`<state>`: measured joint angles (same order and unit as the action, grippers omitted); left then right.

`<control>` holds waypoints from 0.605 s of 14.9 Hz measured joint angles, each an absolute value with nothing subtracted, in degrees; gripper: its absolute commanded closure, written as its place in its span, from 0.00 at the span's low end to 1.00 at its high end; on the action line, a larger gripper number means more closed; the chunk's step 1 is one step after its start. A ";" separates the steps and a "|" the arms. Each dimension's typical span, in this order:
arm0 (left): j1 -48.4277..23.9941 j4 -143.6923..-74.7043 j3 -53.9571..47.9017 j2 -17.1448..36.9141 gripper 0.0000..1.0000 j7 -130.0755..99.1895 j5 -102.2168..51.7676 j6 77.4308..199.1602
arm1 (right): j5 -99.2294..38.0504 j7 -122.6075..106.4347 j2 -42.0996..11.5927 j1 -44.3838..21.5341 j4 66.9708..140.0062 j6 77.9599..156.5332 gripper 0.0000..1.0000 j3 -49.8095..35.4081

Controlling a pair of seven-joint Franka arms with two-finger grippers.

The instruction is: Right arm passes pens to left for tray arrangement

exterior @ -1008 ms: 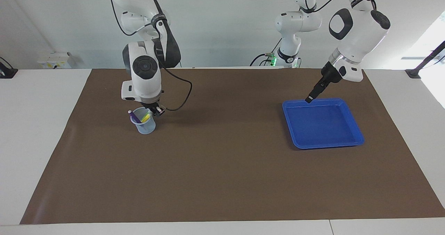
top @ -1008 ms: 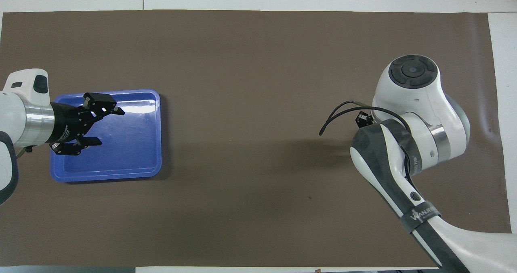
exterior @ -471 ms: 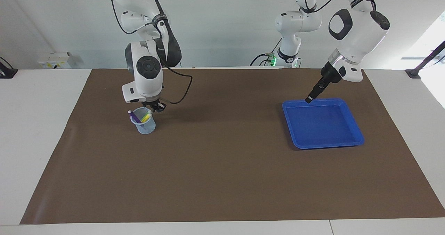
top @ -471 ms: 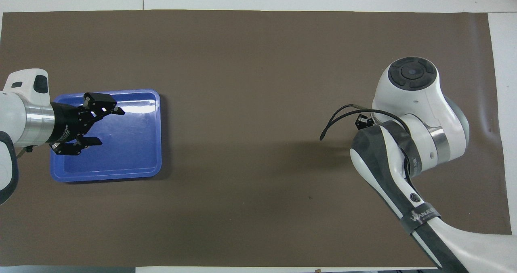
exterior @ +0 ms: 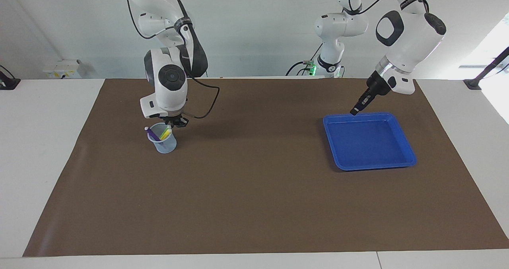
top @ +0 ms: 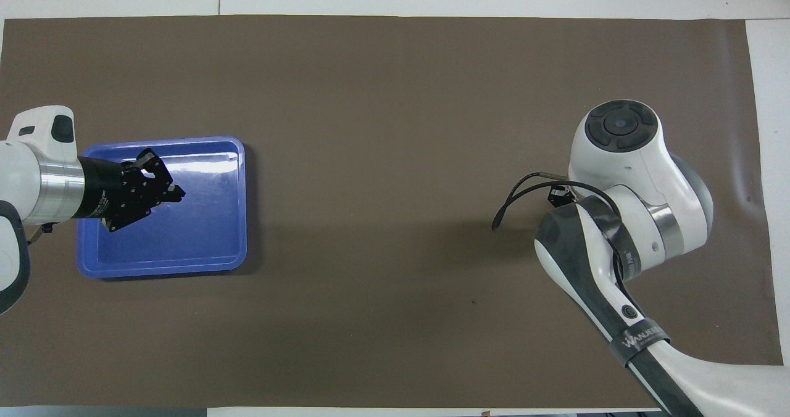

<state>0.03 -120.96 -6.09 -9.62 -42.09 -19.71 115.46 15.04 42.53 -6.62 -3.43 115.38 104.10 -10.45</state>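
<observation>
Now cup [exterior: 163, 143] holds purple, yellow pens [exterior: 159, 133]; blue tray [exterior: 401, 139] bare

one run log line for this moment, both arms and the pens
right gripper: closing, over cup rim | pens: all in cup | left gripper: shut, empty, over tray | tray: no pens

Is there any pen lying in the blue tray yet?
No, the blue tray holds nothing, and the pens stand in the small cup.
</observation>
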 measured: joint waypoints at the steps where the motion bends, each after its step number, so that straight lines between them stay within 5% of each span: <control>1: 0.04 -120.98 -6.09 -9.62 1.00 -42.11 -19.72 115.49 | 15.05 42.37 -6.55 -3.43 115.41 104.33 0.84 -10.45; 3: 0.05 -120.99 -6.09 -9.62 0.90 -42.37 -19.75 115.52 | 15.05 42.23 -6.52 -3.44 115.45 105.15 0.84 -10.45; 5: 0.06 -120.99 -6.09 -9.62 0.00 -42.61 -19.77 115.56 | 15.06 42.20 -6.52 -3.44 115.50 105.80 0.75 -10.45; 9: 0.06 -120.99 -6.09 -9.62 0.00 -42.70 -19.78 115.73 | 15.08 41.53 -6.52 -3.43 115.58 106.83 0.72 -10.45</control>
